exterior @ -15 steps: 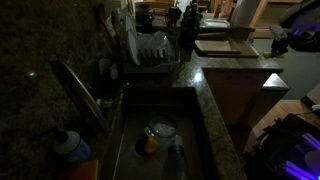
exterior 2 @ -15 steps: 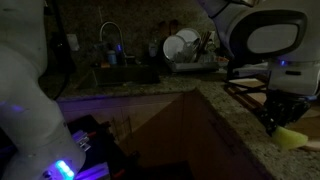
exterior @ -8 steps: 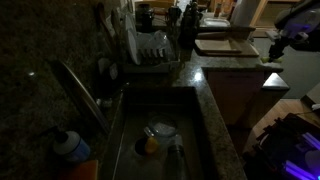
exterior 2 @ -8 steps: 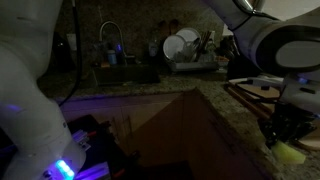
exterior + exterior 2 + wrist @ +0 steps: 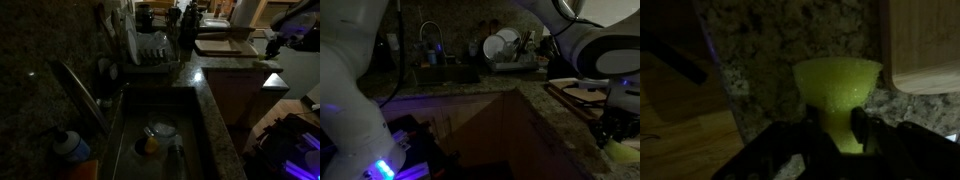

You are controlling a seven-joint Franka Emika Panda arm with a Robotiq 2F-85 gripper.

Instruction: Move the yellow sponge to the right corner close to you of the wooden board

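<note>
- Plainly, the gripper [image 5: 838, 135] is clamped on the yellow sponge [image 5: 837, 88]. In the wrist view the two dark fingers [image 5: 862, 128] pinch its lower part, so the sponge narrows between them and flares out wide beyond them.
- The sponge sits over the dark speckled countertop [image 5: 770, 45], not over the wooden board [image 5: 925, 45]. Its upper right corner comes just beside the board's rounded corner. Whether the two touch cannot be told, nor whether the sponge rests on the stone or hangs above it.
- In an exterior view the gripper [image 5: 617, 128] points down at the far right of the picture, with the sponge [image 5: 625, 153] showing as a pale green patch right under it. It lies near the front edge of the counter, just off the near end of the board [image 5: 582, 95].
- In both exterior views the scene is very dim. The white arm [image 5: 605, 50] reaches in from above, over the board.
- The board [image 5: 222, 46] lies on the counter next to a dish rack [image 5: 150, 50] holding white plates.
- Well apart from the board, the sink [image 5: 195, 115] holds a white dish [image 5: 162, 129] and, touching it, a rounder yellow-orange item [image 5: 150, 145].
- A faucet [image 5: 428, 38] stands behind the sink, and a black-topped bottle [image 5: 70, 145] sits on the sink's rim.
</note>
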